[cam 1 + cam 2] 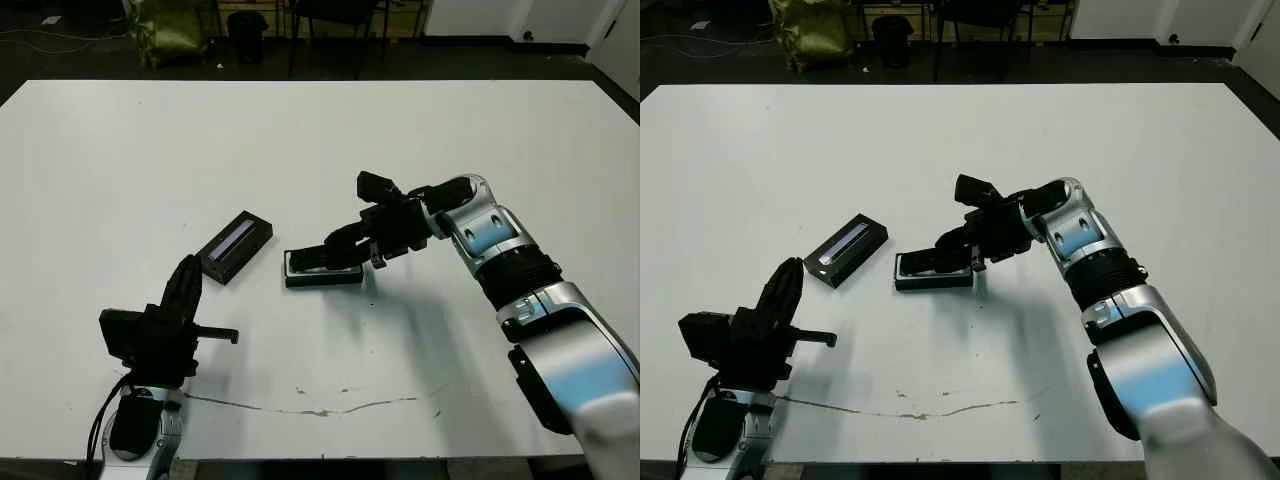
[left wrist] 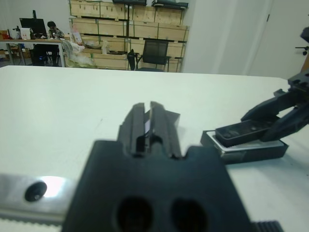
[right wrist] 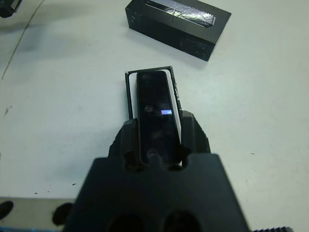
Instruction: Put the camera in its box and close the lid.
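The matte white table (image 1: 320, 130) carried a thin brownish scuff near its front edge. The right gripper (image 3: 155, 145) reached over the box (image 3: 129, 99), its two black fingers clamped on the camera (image 3: 155, 113), a glossy round-ended bar lying lengthwise in the white-lined tray. The lid (image 1: 236, 246) (a black rectangular shell with a shiny silver-grey stripe) lay on the table just beside the box, apart from it. The left gripper (image 2: 146, 123) sat near the table's front, fingers pressed together, holding nothing.
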